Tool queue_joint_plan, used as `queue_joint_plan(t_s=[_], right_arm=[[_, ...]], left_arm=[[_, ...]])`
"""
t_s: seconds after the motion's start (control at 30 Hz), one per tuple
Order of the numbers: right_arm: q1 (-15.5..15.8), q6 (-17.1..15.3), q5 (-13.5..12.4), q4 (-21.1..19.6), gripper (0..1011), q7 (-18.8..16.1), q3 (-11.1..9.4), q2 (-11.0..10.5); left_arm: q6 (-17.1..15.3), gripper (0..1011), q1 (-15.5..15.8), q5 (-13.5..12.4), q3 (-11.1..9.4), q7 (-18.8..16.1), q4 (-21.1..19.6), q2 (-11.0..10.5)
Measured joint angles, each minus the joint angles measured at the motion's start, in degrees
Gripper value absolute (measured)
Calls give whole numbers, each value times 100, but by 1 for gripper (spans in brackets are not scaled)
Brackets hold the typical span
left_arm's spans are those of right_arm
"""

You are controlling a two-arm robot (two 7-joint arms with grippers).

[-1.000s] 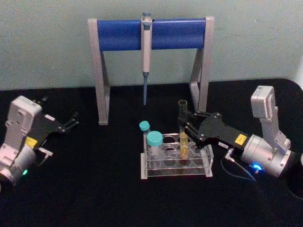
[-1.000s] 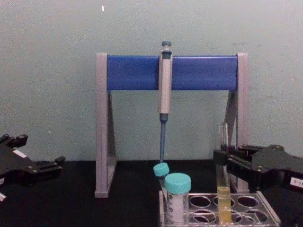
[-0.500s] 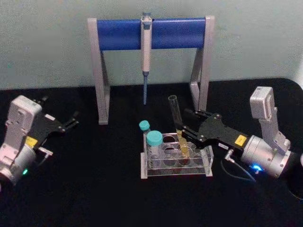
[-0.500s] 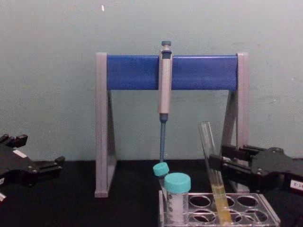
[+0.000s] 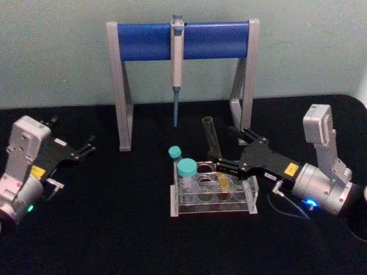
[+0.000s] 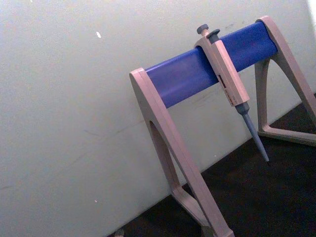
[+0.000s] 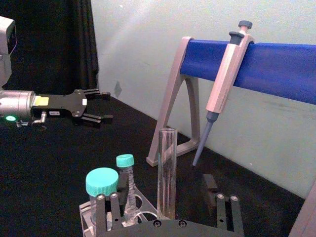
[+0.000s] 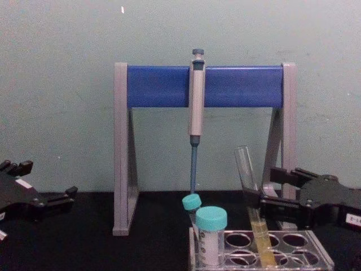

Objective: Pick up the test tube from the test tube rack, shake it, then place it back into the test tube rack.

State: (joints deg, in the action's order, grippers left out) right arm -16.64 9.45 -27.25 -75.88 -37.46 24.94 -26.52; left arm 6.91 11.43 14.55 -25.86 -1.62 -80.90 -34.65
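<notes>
The test tube (image 5: 212,144), clear glass with yellow-orange liquid at its bottom, stands in a right-hand hole of the test tube rack (image 5: 212,210) and leans to the left. My right gripper (image 5: 225,148) is open around the tube, one finger behind it and one in front, and neither touches it. From the chest, the test tube (image 8: 249,183) tilts left just ahead of the right gripper (image 8: 266,186), above the rack (image 8: 318,254). The right wrist view has the tube (image 7: 166,168) midway between the spread fingers (image 7: 224,210). My left gripper (image 5: 87,146) is parked open at the far left.
Two teal-capped tubes (image 5: 186,168) (image 5: 175,152) fill the rack's left end. Behind it the grey-and-blue pipette stand (image 5: 218,40) holds a hanging pipette (image 5: 177,63). Black tabletop (image 5: 126,229) lies open in front and to the left.
The tube has tipped from upright to leaning left in the rack. My right gripper has opened and let go of it. The left arm has not moved.
</notes>
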Motion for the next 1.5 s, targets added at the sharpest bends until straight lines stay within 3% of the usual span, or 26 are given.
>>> queue_joint_plan(t_s=[0.1,0.3,0.47,0.6,0.7,0.73,0.83,0.87,0.93,0.97,1.03,1.13,1.27,1.5], right_arm=[[-1,1,-1,-2,1000,0,0,0],[0,11,-4,-3,1000,-2,0,0],[36,178,-10,-76,1000,-56,-25,-14],[164,419,-31,-241,1000,105,-168,20],[322,666,49,-406,1000,496,-370,117],[418,784,161,-498,1000,820,-503,199],[541,895,382,-615,1000,1306,-671,312],[614,926,578,-683,1000,1656,-768,382],[677,932,771,-735,1000,1968,-852,443],[737,889,961,-768,1000,2271,-926,501],[783,797,1132,-780,1000,2519,-977,551],[851,422,1521,-763,1000,3029,-1048,648],[890,52,1768,-678,1000,3313,-1078,721],[891,-524,2000,-433,1000,3457,-1105,794]], left_arm=[[0,1001,0,0,0,0,0,0],[0,1001,0,0,0,0,0,0],[0,1001,0,0,0,0,0,0],[0,1002,0,0,0,0,0,0],[0,1001,0,0,0,0,0,0],[0,1002,0,0,0,0,0,0],[0,1001,0,0,0,0,0,0],[0,1001,0,0,0,0,0,0],[0,1002,0,0,0,0,0,0],[0,1002,0,0,0,0,0,0],[0,1001,0,0,0,0,0,0],[0,1001,0,0,0,0,0,0],[0,1001,0,0,0,0,0,0],[0,1001,0,0,0,0,0,0]])
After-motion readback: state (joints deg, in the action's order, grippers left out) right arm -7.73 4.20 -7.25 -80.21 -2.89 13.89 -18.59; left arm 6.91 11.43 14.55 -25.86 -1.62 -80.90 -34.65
